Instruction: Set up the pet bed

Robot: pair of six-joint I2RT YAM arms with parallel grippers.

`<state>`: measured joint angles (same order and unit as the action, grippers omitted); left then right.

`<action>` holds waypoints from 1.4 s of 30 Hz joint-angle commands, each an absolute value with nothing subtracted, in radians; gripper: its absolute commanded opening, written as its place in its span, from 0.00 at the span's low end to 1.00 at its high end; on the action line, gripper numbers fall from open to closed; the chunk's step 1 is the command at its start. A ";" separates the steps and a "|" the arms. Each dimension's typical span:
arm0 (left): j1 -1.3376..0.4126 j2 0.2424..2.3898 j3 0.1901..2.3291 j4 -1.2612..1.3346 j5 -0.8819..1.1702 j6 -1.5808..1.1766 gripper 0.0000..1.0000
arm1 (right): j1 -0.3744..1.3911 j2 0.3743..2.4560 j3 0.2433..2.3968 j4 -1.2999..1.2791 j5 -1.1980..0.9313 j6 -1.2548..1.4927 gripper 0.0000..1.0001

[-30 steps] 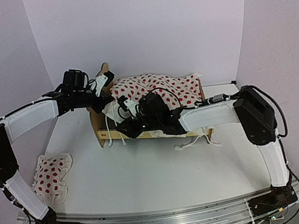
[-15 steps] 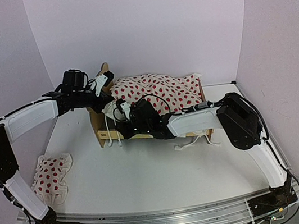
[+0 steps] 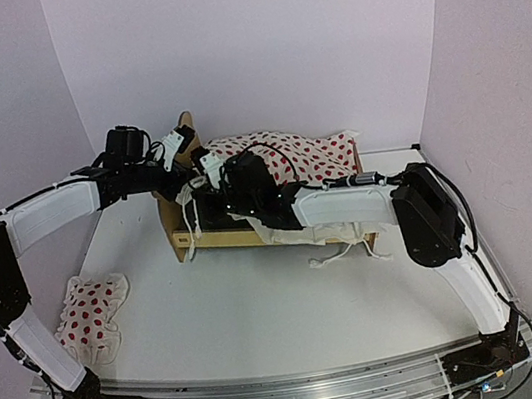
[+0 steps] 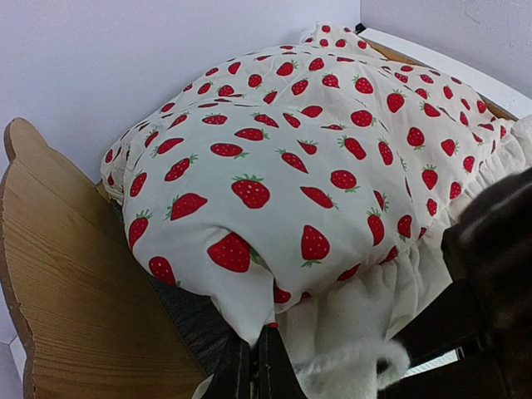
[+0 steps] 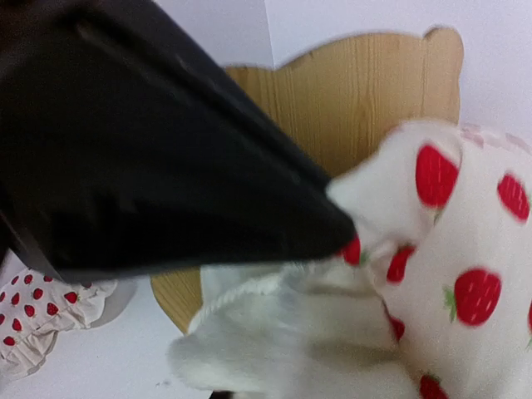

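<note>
The pet bed [image 3: 213, 236] of light plywood stands at the table's middle back, its scalloped headboard [image 3: 185, 131] on the left. The cream strawberry-dotted ruffled cloth [image 3: 292, 160] lies bunched over it. My left gripper [image 3: 184, 170] is at the head end, shut on a corner of the cloth [image 4: 316, 141]. In the left wrist view the gripper [image 4: 254, 357] sits beside the headboard [image 4: 66, 274], over a strip of dark grey mattress [image 4: 187, 312]. My right gripper [image 3: 211, 172] is close beside it, and in its wrist view the gripper [image 5: 349, 249] pinches the cloth's edge [image 5: 465, 249] before the headboard [image 5: 366, 91]; its lower finger is hidden under the fleece.
The small red-dotted pillow [image 3: 91, 310] lies on the table at the near left, also seen in the right wrist view [image 5: 33, 320]. White ties [image 3: 340, 253] hang from the cloth over the bed's near side. Purple walls close in the back and both sides.
My right gripper has moved a little back and up at the head end of the bed, and closed on the cloth's edge. The left gripper has stayed at the headboard, shifting only slightly.
</note>
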<state>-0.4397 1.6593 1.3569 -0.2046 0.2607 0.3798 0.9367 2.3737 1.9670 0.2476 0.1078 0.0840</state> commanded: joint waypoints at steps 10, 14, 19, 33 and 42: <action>-0.416 1.637 1.330 -0.150 0.241 0.350 0.00 | 0.937 2.415 2.013 0.267 0.149 -0.212 0.00; -0.416 1.636 1.328 -0.152 0.243 0.351 0.00 | 0.937 2.414 1.998 0.238 0.148 -0.221 0.00; -0.414 1.636 1.322 -0.152 0.242 0.356 0.00 | 0.936 2.391 1.961 0.181 0.118 -0.159 0.00; -0.414 1.637 1.306 -0.150 0.251 0.361 0.00 | 0.917 2.312 1.935 0.070 0.087 0.015 0.00; -0.414 1.637 1.310 -0.147 0.249 0.364 0.00 | 0.893 2.296 2.001 0.026 0.055 0.178 0.00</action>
<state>-0.4366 1.6524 1.3251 -0.1467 0.2607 0.3679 0.9027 2.3670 1.9308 0.0366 0.0931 0.0865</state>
